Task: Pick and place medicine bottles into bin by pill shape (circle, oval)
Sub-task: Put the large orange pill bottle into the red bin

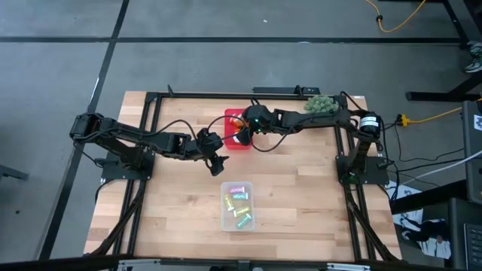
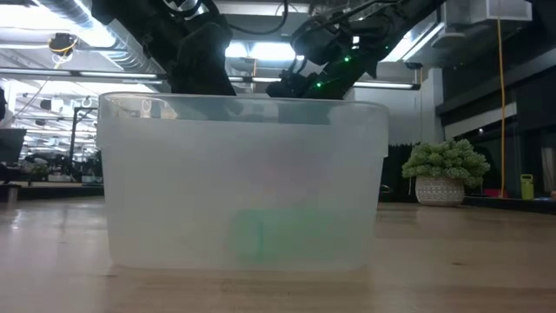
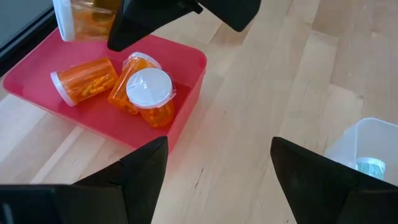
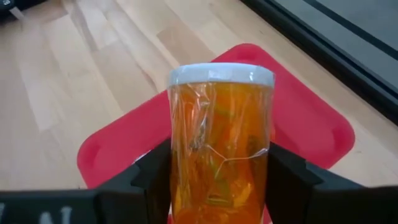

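A translucent orange medicine bottle with a white cap is clamped between the two dark fingers of the right tool, held upright above the shallow red plastic tray. In the high view the right tool hangs over that tray near the far middle of the light wooden tabletop.

Three more orange bottles lie in the tray: one on its side with oblong orange pills showing through the wall, and two leaning together, the nearer one turning its round white cap toward the left wrist camera.

The left tool hovers over bare tabletop between the tray and the clear rectangular plastic bin, its fingers spread apart and holding nothing. The bin sits toward the front middle of the tabletop and holds several tiny bottles in pastel green, pink and yellow.

A green spiky ball plant in a pale pot stands at the far right edge.
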